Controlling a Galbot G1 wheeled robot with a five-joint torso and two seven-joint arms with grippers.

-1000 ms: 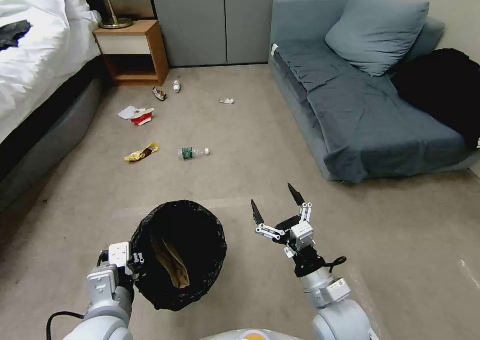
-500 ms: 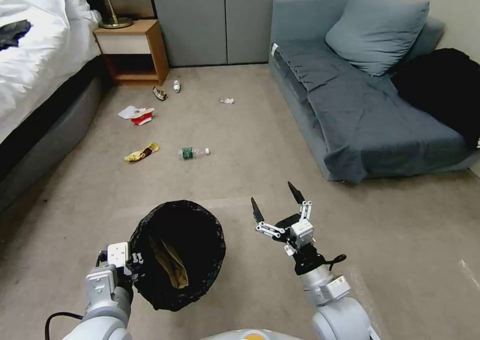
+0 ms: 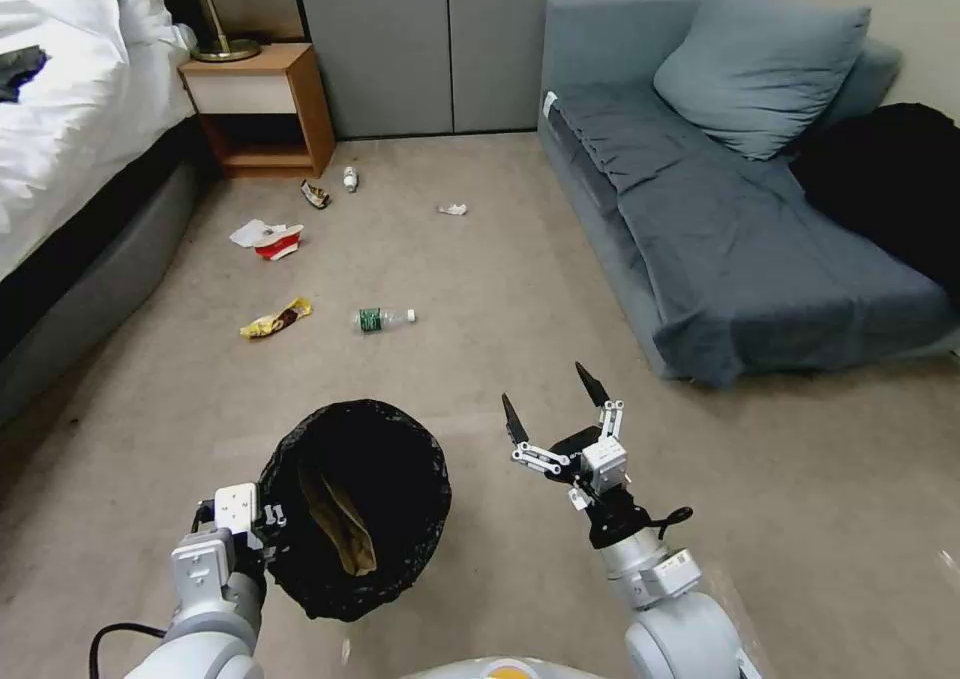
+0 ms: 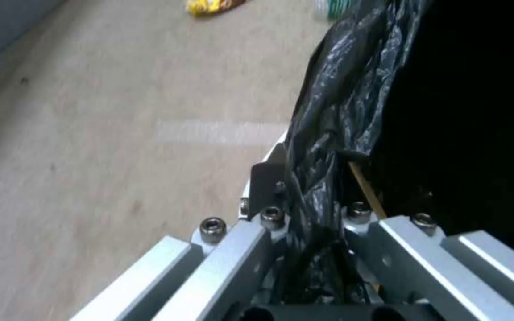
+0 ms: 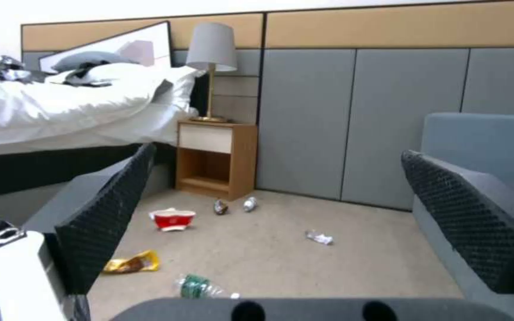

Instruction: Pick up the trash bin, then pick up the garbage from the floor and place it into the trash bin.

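Black crinkled bag plastic lines the bin (image 3: 355,504), which is held off the floor (image 3: 480,259) at the lower left of the head frame by the left hand (image 3: 262,531). That hand is seen clamped on the bin's left rim, with the liner (image 4: 328,133) pinched between its metal fingers (image 4: 269,196) in the left wrist frame. A crumpled tan bag (image 3: 340,524) is seen lying inside the bin.

To the right of the bin, at lower centre, the right hand (image 3: 552,399) is held above the carpet with its two dark fingers spread wide and nothing between them; the textured pads (image 5: 105,218) are seen well apart in the right wrist frame.

Litter is scattered on the floor in the upper left quarter of the head frame. A yellow wrapper (image 3: 274,319) and a clear bottle (image 3: 383,318) with a green label lie side by side, nearest the bin. Farther up, a red-and-white carton (image 3: 279,243) is seen touching a white tissue (image 3: 248,231). Near the nightstand (image 3: 262,109) lie a dark wrapper (image 3: 316,194) and a second small bottle (image 3: 350,178). A crumpled scrap (image 3: 452,209) lies apart, toward the sofa (image 3: 720,219). The bed (image 3: 70,129) occupies the left edge.
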